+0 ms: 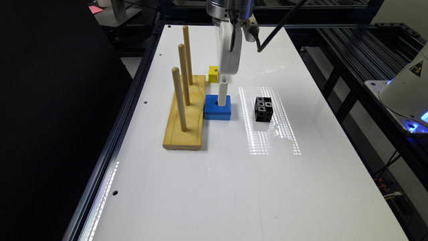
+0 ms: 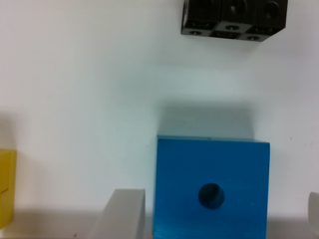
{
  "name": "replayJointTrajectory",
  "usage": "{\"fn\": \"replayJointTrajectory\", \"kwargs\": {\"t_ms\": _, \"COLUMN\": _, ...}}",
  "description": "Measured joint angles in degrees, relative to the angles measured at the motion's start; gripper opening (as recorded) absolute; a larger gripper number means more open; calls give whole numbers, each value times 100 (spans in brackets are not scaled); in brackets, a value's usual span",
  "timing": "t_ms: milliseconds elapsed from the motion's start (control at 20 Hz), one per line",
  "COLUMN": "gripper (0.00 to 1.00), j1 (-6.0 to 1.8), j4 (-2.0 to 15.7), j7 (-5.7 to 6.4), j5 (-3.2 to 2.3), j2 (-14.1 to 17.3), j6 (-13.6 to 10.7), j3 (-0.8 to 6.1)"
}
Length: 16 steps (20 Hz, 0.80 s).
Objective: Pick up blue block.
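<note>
Gripper (image 1: 223, 100) low over the blue block (image 1: 217, 107) on a glossy white table (image 1: 234, 187).

Wrist view: fingers (image 2: 127, 214) spread wide, one each side of the blue block (image 2: 212, 186), gripping nothing; contact can't be told. Exterior view: block sits mid-table, just beside the wooden peg board (image 1: 185, 117) at its 9 o'clock; yellow cube (image 1: 213, 74) near at 12, black cube (image 1: 263, 108) apart at 3. Table reflects striped light; dark metal framing (image 1: 361, 50) runs along its edges.

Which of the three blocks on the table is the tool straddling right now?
The blue block: the tool's open fingers sit on either side of it. The yellow cube and black cube stand apart.
</note>
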Motion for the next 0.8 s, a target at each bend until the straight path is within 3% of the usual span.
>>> {"fn": "replayJointTrajectory", "kwargs": {"t_ms": 200, "gripper": 100, "j1": 0, "j4": 12, "j7": 1, "j5": 0, "j2": 118, "j6": 30, "j3": 0}}
{"fn": "replayJointTrajectory", "kwargs": {"t_ms": 450, "gripper": 100, "j1": -1, "j4": 120, "j7": 1, "j5": 0, "j2": 461, "j6": 246, "j3": 0}}
{"fn": "replayJointTrajectory", "kwargs": {"t_ms": 800, "gripper": 100, "j1": -2, "j4": 204, "j7": 1, "j5": 0, "j2": 541, "j6": 245, "j3": 0}}
